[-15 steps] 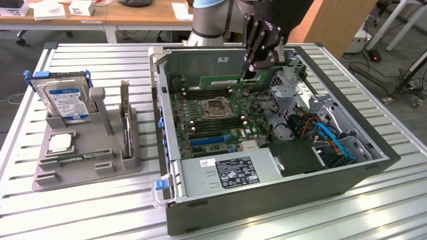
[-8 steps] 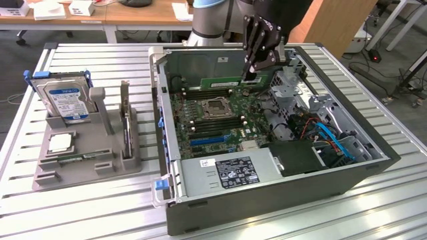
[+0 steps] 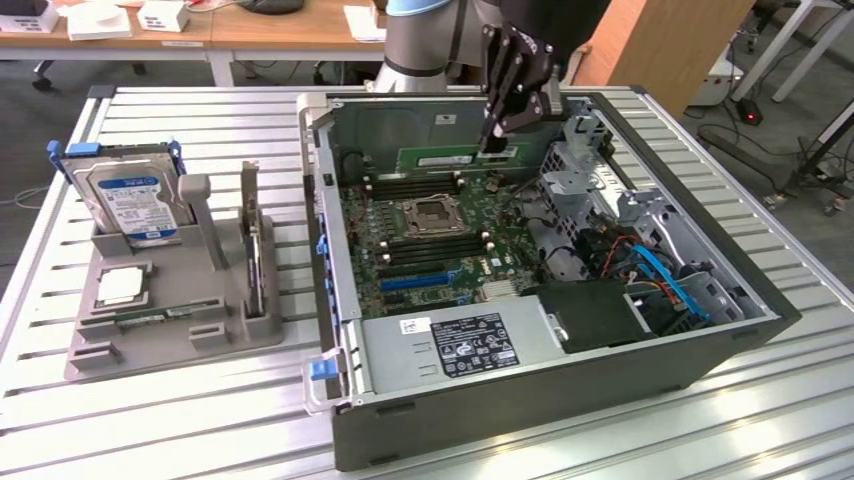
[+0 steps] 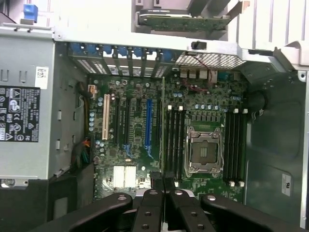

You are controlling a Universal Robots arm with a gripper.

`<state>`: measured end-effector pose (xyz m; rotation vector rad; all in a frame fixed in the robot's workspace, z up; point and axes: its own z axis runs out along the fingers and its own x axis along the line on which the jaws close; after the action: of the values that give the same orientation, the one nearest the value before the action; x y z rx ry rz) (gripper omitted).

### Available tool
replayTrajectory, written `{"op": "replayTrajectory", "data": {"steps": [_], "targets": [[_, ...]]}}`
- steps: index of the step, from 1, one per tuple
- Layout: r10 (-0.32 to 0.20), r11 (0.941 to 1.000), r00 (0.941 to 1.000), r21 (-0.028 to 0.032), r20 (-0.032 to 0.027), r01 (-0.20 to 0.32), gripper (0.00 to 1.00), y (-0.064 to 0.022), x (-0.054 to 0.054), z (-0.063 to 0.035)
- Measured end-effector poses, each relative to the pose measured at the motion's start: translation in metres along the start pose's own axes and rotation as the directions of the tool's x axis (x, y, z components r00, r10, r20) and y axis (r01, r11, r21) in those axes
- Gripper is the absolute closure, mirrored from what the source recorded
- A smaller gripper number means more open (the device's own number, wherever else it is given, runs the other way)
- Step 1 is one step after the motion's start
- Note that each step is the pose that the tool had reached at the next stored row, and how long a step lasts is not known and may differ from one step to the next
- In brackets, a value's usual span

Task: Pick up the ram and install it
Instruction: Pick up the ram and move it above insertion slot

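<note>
My gripper [image 3: 497, 150] hangs over the open computer case [image 3: 315, 210], shut on the ram [image 3: 441, 157]. The ram is a narrow green stick that juts out level from the fingertips, above the motherboard's far edge. In the wrist view the ram [image 4: 163, 130] shows edge-on as a thin line running out from my gripper [image 4: 164, 184]. It lies just beside the black memory slots [image 4: 176, 140] that flank the processor socket [image 4: 203, 150]. More memory slots [image 4: 236, 145] sit on the socket's other side. The ram is above the board, not seated in a slot.
A grey parts holder [image 3: 174, 320] stands at the exterior view's left, holding a hard drive with a blue label [image 3: 127, 195] and a small square processor chip [image 3: 118, 285]. Inside the case are the power supply [image 3: 454, 345], a drive cage [image 3: 587, 170] and blue cables [image 3: 667, 280].
</note>
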<state>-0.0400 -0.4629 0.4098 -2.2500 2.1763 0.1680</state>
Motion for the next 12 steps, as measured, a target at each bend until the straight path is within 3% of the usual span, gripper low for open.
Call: {"op": "replayTrajectory", "data": {"steps": [12], "targets": [[0.001,1.0000,1.0000,0.0002,-0.0008,-0.001,0.89,-0.0014,-0.035,0.0042]]}}
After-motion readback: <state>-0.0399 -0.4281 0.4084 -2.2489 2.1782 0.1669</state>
